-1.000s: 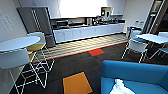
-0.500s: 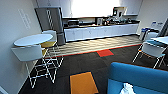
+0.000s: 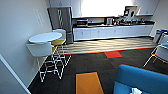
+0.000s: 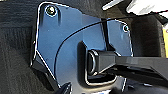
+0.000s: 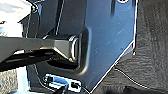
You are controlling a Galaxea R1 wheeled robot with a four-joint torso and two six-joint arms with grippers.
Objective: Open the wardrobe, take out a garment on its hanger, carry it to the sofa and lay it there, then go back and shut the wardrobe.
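Observation:
The blue sofa (image 3: pixel 142 80) fills the lower right corner of the head view, its seat towards me. A small patch of white cloth (image 3: pixel 136 90) lies on its seat at the picture's lower edge; I cannot tell whether it is the garment. Both wrist views show the robot's dark plate and jointed bar above dark carpet (image 4: pixel 15 50), with white shapes at their edges (image 4: pixel 145 6) that I cannot identify.
A round white table (image 3: pixel 45 38) with white wire-legged stools (image 3: pixel 40 50) stands by the left wall. Behind are a steel fridge (image 3: pixel 61 20) and a kitchen counter over low white cabinets (image 3: pixel 112 32). Orange (image 3: pixel 88 82) and red (image 3: pixel 113 54) carpet tiles lie ahead; a white chair (image 3: pixel 160 52) is right.
The whole head picture has shifted right, so the camera has turned left. The table and stools now sit nearer the middle, and more of the left wall shows.

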